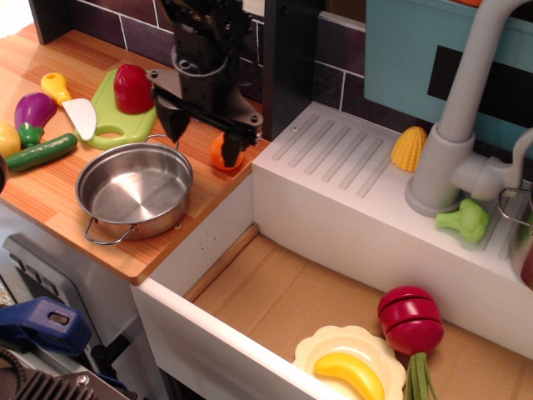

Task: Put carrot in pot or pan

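the black gripper hangs with jaws spread wide and empty over the wooden bench, one finger just in front of the orange carrot, apparently lining up a grasp beside the empty steel pan.

Around the pan, its open top is reachable from above, while the green cutting board crowds its far rim, the cucumber lies to its left, and the right is open, dropping off into the sink.
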